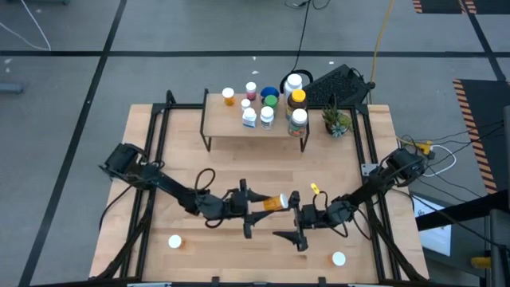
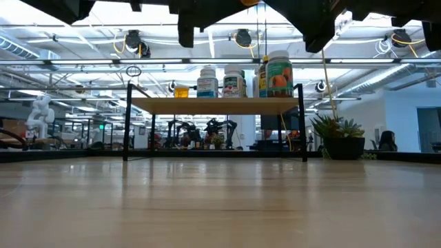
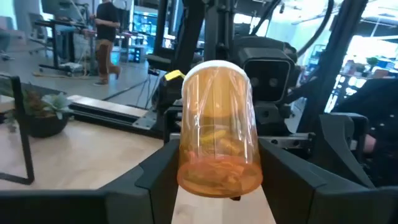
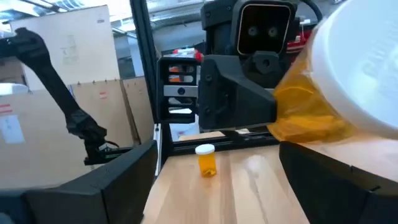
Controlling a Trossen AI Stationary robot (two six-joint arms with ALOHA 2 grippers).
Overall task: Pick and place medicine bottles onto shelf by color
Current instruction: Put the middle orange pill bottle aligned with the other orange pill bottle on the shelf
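Orange bottle [image 1: 273,202] held lying sideways above the table [image 1: 159,159] in the left end effector [image 1: 253,209], closed on its base, white cap aimed at the right end effector [image 1: 296,226]. Right one spread wide, empty (cap just at its mouth). Shelf [image 1: 231,127] well beyond, nearly full.

We find both grippers face to face mid-table, the left gripper [image 1: 249,209] clamping an orange bottle [image 1: 273,202] just before the spread right gripper [image 1: 298,226], so no lane between them. Shelf [image 1: 227,127] top: right half crowded with bottles [image 1: 271,108], left end bare. Front corners each hold one stray bottle [image 1: 174,241].
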